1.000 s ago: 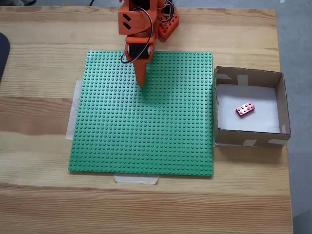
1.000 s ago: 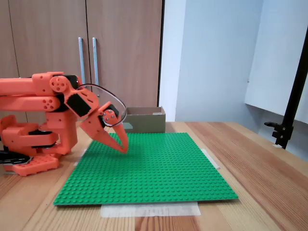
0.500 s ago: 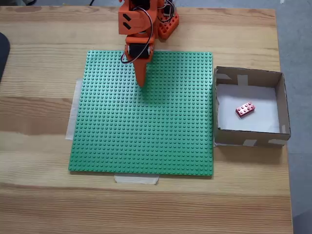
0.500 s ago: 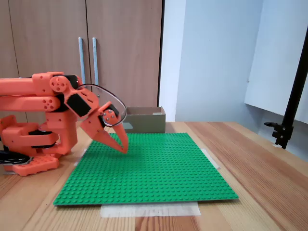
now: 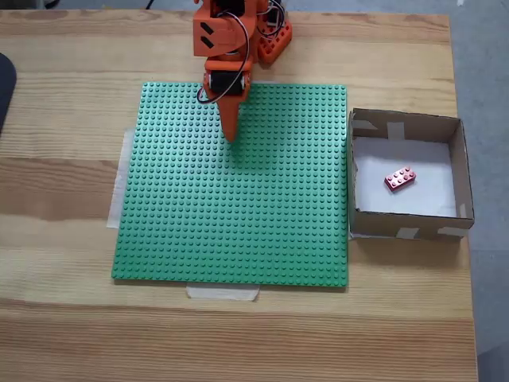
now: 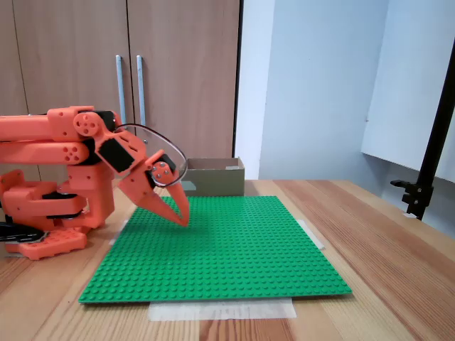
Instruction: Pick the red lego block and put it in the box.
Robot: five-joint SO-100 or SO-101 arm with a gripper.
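Arm pose: the orange arm (image 6: 64,138) was folded back low over its base at the table's (image 5: 64,334) far edge, forearm sloping down so the tip pointed at the green baseplate (image 5: 238,207).
Claw: the claw (image 5: 231,135) had its two fingers pressed together into one point, nothing between them; from the side its tip (image 6: 183,220) sat right at the studs, touching or a hair above, couldn't tell which.
Where it pointed: near the baseplate's far edge, a bit left of centre in the view from above, well apart from the box.
Red lego block: the red lego block (image 5: 399,179) was lying flat on the white bottom of the box (image 5: 406,122), roughly mid-box and turned at a slant, not touching any wall.
Box: open-topped cardboard, pale tape patches on the walls, sitting just beside the baseplate's right edge in the view from above; from the side it (image 6: 213,177) showed behind the claw.
Edges: the box's outer wall was close to the table's right edge; strips of pale tape stuck out from under the baseplate at its left and near edges.
Open room: most of the baseplate was bare studs, with wide bare wood at the near side and left.
Writing: none I could read on anything.
Background: wooden cupboard doors (image 6: 128,78) with metal handles behind the arm.
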